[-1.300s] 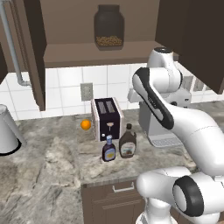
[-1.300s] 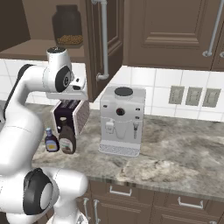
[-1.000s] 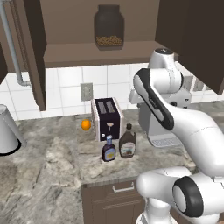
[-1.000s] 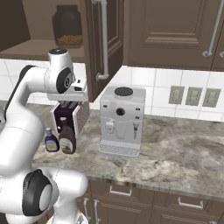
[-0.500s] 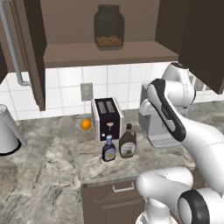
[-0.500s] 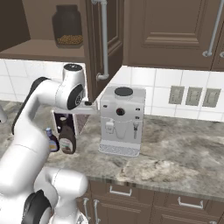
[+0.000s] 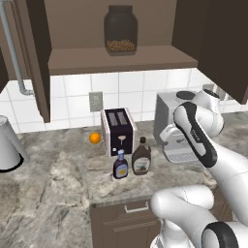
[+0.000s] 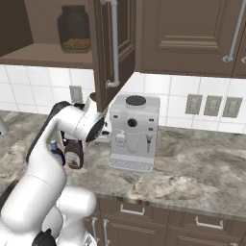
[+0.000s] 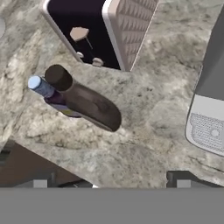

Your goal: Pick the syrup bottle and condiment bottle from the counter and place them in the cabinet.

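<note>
— Syrup bottle [image 7: 141, 158] stands on the counter [image 7: 58, 184] at the toaster's [image 7: 118, 130] 5 o'clock, upright. And the condiment bottle?

— The condiment bottle [image 7: 120, 165] sits just beside it, at its 8 o'clock, blue cap up. From the hand camera the two overlap, syrup bottle [image 9: 85, 101] in front.

— The gripper?

— The gripper [image 9: 108, 183] hangs above the counter, fingers spread wide with nothing between them, bottles toward its 11 o'clock.

— The cabinet?

— The cabinet [image 7: 121, 59] is open at 12 o'clock over the toaster, a dark jar [image 7: 120, 30] on its shelf. The coffee machine [image 8: 132, 132] stands at the bottles' 3 o'clock.
</note>
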Robot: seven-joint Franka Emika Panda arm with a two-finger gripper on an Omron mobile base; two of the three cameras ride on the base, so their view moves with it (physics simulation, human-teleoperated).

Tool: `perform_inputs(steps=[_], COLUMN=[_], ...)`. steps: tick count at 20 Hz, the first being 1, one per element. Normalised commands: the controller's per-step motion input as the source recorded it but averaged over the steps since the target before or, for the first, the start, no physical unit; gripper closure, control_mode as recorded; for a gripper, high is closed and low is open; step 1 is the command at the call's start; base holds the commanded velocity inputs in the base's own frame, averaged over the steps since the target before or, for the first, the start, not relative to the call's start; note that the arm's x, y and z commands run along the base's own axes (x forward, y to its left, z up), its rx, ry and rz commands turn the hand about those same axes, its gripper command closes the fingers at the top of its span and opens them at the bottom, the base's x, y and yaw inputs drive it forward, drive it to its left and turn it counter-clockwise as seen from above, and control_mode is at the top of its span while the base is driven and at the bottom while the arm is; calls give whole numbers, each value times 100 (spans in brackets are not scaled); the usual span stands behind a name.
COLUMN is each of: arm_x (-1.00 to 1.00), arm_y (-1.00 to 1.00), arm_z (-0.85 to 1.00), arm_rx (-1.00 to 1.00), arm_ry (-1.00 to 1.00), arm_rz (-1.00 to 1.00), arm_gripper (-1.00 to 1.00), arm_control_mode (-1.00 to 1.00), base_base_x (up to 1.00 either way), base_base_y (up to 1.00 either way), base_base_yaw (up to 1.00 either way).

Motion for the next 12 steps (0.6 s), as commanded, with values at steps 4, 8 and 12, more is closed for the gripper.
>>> perform_inputs(steps=[4, 8, 12], arm_x=[0, 0, 0], arm_y=[6, 1, 0], arm_z=[-49, -33, -5], arm_rx=[7, 8, 8], arm_ry=[0, -8, -19], arm_rz=[8, 10, 14], arm_gripper=[-100, -100, -100], arm_control_mode=[-100, -100, -100], base_base_x=[0, 0, 0], base_base_y=[0, 0, 0], base_base_yaw=[0, 0, 0])
